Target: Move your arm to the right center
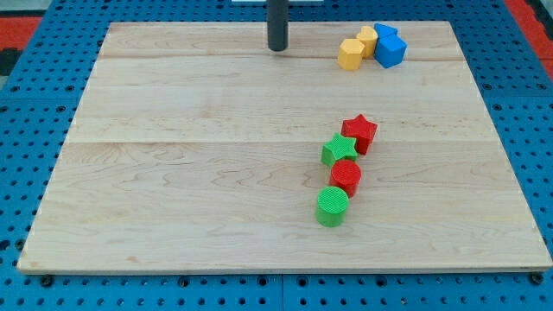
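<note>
My tip [276,48] is at the view's top centre, on the wooden board [173,173]. It touches no block. To its right at the view's top right lie a yellow block [351,53], a second yellow block [368,39], a blue cube [390,51] and another blue block [385,33] behind it, all clustered together. Right of centre, a red star [360,132], a green star [338,149], a red cylinder [346,177] and a green cylinder [332,206] form a touching chain running down and to the left.
The board lies on a blue pegboard surface [26,86] that surrounds it on all sides. A red area [26,22] shows at the view's top left corner.
</note>
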Motion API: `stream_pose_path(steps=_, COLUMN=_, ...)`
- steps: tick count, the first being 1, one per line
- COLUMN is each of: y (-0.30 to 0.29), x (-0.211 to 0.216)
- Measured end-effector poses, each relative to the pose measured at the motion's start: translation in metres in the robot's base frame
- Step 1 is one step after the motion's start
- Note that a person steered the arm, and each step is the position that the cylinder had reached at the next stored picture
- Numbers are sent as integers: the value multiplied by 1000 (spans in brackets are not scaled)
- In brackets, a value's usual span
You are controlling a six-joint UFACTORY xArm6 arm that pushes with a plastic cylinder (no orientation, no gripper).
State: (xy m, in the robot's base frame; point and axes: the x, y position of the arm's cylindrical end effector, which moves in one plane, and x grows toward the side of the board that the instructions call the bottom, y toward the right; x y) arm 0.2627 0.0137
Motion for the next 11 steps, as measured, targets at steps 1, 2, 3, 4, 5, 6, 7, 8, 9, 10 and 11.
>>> stream_pose_path(steps=1, y=56, x=20)
stream_pose_path(steps=2, y=64, x=3)
stream_pose_path(steps=3, y=81, x=3)
stream_pose_path(steps=4, y=83, x=11)
stream_pose_path(steps=5, y=50, x=53)
stream_pose_path(steps=6, y=91, x=89)
stream_pose_path(steps=7, y=99, x=89)
stream_pose_path(steps=8, y=95, x=89)
stream_pose_path(steps=9, y=95, x=89)
stream_pose_path(steps=10, y=95, x=90)
stream_pose_path(steps=11, y=107, x=114)
